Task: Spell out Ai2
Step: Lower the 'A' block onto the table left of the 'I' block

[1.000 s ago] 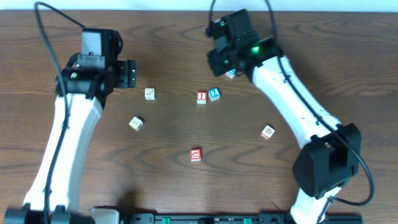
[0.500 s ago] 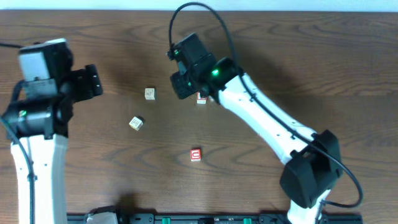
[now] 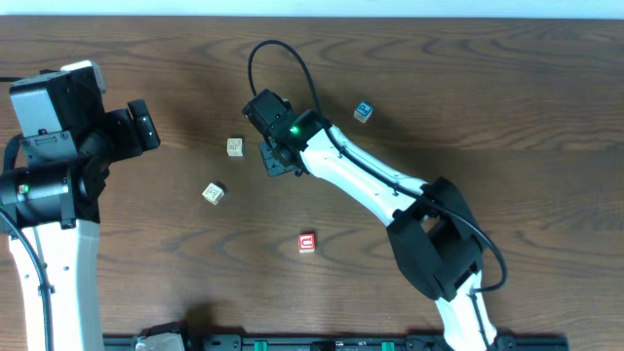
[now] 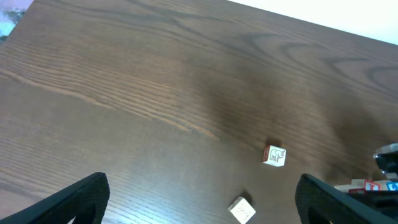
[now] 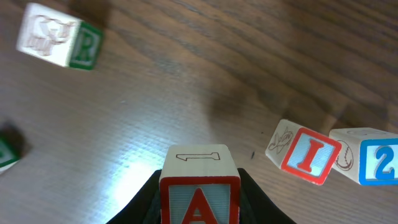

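Note:
My right gripper is shut on a red-framed "A" block and holds it over the table, left of the "I" block and the blue "2" block, which lie side by side. In the overhead view the right arm hides those two blocks. They also show at the right edge of the left wrist view. My left gripper is open and empty at the far left.
An elephant/"R" block and a pale block lie left of the right gripper. A red block lies near the front. A blue block lies at the back.
My right arm swung left from the back right to the table's middle, ending left of the "I" and "2" blocks. My left arm pulled away to the left.

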You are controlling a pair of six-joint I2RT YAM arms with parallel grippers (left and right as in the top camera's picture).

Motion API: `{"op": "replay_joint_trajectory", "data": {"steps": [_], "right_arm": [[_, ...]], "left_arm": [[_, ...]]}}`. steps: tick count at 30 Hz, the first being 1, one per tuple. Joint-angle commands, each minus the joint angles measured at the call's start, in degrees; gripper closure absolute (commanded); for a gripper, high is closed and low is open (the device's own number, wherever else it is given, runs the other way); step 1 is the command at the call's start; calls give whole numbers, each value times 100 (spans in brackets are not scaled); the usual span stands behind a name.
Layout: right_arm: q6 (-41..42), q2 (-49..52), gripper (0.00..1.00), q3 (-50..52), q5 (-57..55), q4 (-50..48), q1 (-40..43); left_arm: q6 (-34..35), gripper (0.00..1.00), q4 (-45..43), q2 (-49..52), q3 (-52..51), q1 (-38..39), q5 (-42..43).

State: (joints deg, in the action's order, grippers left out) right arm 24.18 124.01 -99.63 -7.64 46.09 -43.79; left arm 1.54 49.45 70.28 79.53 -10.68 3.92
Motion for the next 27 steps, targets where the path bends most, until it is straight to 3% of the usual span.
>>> {"op": "replay_joint_trajectory", "data": {"steps": [1,27], "right_arm": [[149,83,86,-68,-299,-50,48],[584,267,87,-68,-199,-286,321]], "left_arm": [[22,5,-28,-22,90,-22,61],[22,5,-63,-22,90,-22,63]]}}
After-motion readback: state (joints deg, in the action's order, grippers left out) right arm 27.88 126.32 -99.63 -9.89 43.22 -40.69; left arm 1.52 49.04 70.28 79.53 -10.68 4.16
